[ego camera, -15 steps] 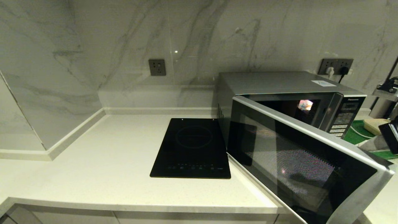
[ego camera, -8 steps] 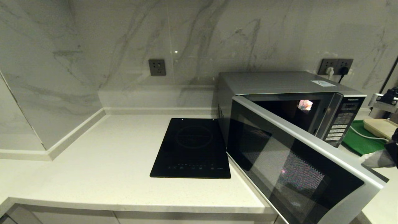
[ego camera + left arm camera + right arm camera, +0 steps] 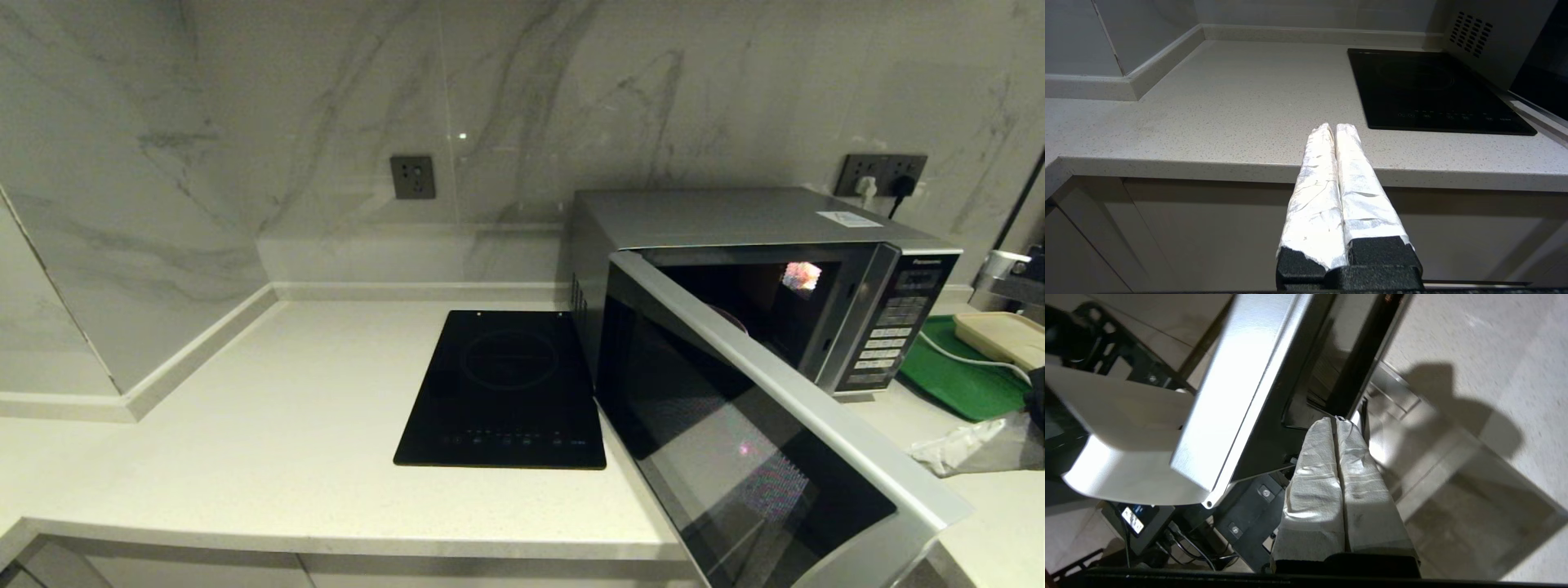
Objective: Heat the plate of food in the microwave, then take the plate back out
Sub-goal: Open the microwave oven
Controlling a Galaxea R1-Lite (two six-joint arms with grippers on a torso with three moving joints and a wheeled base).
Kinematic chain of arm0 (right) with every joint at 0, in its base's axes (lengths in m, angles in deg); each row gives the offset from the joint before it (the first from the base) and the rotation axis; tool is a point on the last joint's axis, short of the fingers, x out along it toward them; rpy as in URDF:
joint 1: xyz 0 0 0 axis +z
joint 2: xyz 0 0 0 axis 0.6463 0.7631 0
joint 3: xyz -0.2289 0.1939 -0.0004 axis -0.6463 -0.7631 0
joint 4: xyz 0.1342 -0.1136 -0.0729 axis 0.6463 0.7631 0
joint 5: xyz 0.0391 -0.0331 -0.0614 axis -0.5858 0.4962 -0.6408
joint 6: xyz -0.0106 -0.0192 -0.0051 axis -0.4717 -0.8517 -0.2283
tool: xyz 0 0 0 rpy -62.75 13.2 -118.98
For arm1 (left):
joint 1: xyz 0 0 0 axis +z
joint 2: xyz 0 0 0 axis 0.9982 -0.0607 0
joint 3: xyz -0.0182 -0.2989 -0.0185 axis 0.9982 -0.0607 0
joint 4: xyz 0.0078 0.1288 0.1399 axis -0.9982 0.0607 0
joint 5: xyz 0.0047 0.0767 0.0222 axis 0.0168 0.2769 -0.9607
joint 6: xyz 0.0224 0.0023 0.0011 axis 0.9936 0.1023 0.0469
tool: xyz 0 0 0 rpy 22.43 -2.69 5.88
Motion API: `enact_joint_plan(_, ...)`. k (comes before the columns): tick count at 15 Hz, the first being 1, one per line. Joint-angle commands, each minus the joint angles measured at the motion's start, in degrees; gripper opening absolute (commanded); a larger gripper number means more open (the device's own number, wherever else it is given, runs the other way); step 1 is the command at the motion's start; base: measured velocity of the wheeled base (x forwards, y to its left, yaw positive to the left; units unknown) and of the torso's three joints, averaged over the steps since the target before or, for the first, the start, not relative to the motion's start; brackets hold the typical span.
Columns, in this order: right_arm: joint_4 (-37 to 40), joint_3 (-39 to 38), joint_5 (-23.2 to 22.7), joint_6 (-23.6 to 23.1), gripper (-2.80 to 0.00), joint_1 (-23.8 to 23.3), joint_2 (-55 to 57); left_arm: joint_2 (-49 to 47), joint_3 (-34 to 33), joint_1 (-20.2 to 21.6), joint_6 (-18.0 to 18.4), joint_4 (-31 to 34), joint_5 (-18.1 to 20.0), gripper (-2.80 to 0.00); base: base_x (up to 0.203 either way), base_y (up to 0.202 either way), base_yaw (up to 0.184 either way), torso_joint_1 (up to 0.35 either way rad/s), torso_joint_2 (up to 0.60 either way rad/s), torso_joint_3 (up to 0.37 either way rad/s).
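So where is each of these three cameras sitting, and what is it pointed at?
Head view: high on the robot, looking down at the counter, the black cooktop and the microwave with its door swung open; the right pincer shows at the right edge.
Left wrist view: behind the shut left pincer, low before the counter edge, facing the cooktop.
Right wrist view: behind the shut right pincer, looking down at the door's edge.
Shared: head and left wrist views both show the cooktop.

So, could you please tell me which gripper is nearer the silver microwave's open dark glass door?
Right: the right gripper sits by the door edge; the left gripper hangs at the counter's front edge, beyond the cooktop.
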Motion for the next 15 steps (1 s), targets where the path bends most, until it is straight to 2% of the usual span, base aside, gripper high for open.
enact_joint_plan(1, 0.35, 0.06, -1.74, -3.14, -2.8, 0.61, -0.23, 0.0, -0.01, 0.0, -0.03, -0.02, 0.0, -2.8, 0.0, 0.0, 0.0, 0.0, 0.0, 0.0)
enact_joint_plan(2, 0.36, -0.17, -1.77, -4.39, -2.8, 0.62, -0.43, 0.0, -0.01, 0.0, -0.03, -0.02, 0.0, -2.8, 0.0, 0.0, 0.0, 0.0, 0.0, 0.0)
enact_joint_plan(6, 1.15, -0.08, -1.7, -3.94, -2.8, 0.62, -0.52, 0.0, -0.01, 0.0, -0.03, -0.02, 0.0, -2.8, 0.0, 0.0, 0.0, 0.0, 0.0, 0.0)
enact_joint_plan(7, 1.15, -0.04, -1.5, -2.36, -2.8, 0.43, -0.41, 0.0, -0.01, 0.0, -0.03, -0.02, -0.07, -2.8, 0.0, 0.0, 0.0, 0.0, 0.0, 0.0)
enact_joint_plan(8, 1.09, 0.16, -0.98, 1.17, -2.8, 0.19, -0.21, 0.0, -0.01, 0.0, -0.03, -0.02, 0.0, -2.8, 0.0, 0.0, 0.0, 0.0, 0.0, 0.0)
enact_joint_plan(11, 0.68, 0.84, 6.2, 15.18, -2.8, -0.71, 0.75, 0.0, -0.01, 0.0, -0.03, -0.02, 0.0, -2.8, 0.0, 0.0, 0.0, 0.0, 0.0, 0.0)
enact_joint_plan(12, 0.48, 0.96, 7.65, 18.1, -2.8, -0.77, 0.81, 0.0, -0.01, 0.0, -0.03, -0.02, 0.0, -2.8, 0.0, 0.0, 0.0, 0.0, 0.0, 0.0)
enact_joint_plan(14, 0.46, 1.05, 6.59, 17.41, -2.8, -0.15, 0.29, 0.0, -0.01, 0.0, -0.03, -0.02, -0.03, -2.8, 0.0, 0.0, 0.0, 0.0, 0.0, 0.0)
enact_joint_plan(15, 0.39, 1.03, 4.18, 14.92, -2.8, 1.04, -0.06, 0.0, -0.01, 0.0, -0.03, -0.02, 0.0, -2.8, 0.0, 0.0, 0.0, 0.0, 0.0, 0.0)
